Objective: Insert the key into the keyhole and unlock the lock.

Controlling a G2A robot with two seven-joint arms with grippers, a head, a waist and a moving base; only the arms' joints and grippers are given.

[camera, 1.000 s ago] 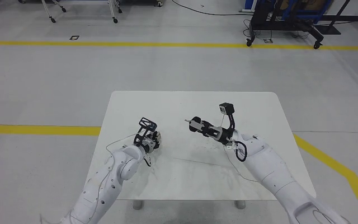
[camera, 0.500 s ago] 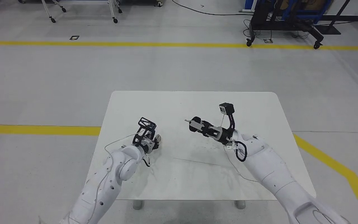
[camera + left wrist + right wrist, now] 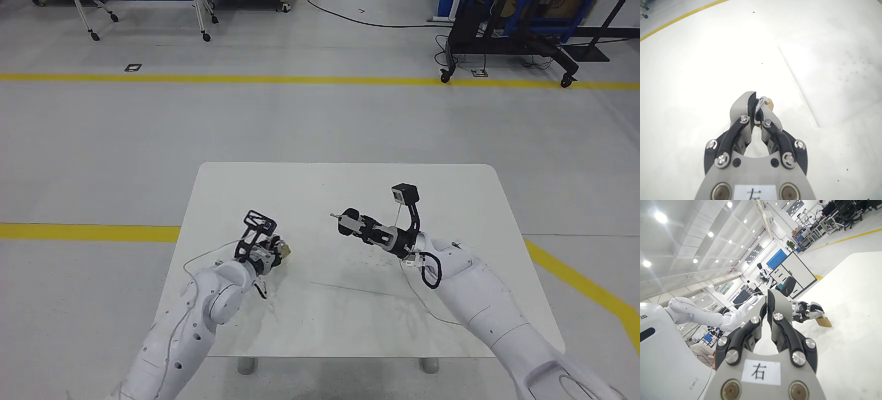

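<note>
Lock (image 3: 283,250) now pokes out further toward the key (image 3: 333,214), left hand (image 3: 758,102) pinched tight on its shackle (image 3: 758,106) over the desk (image 3: 350,185). Right hand (image 3: 346,221) grips the key, apart from it; I'd square keyhole to tip first.

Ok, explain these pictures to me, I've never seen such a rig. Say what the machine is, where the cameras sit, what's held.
This is a robot with two white arms at a white table. One picture looks down from above the arms; the other two come from a camera on each wrist. The left arm's fingers are shut on the silver shackle of a brass padlock. The right arm's fingers are shut too, aimed past the padlock; the thin metal tip sticking out of them in the top view is probably the key. Key and padlock are apart.
</note>
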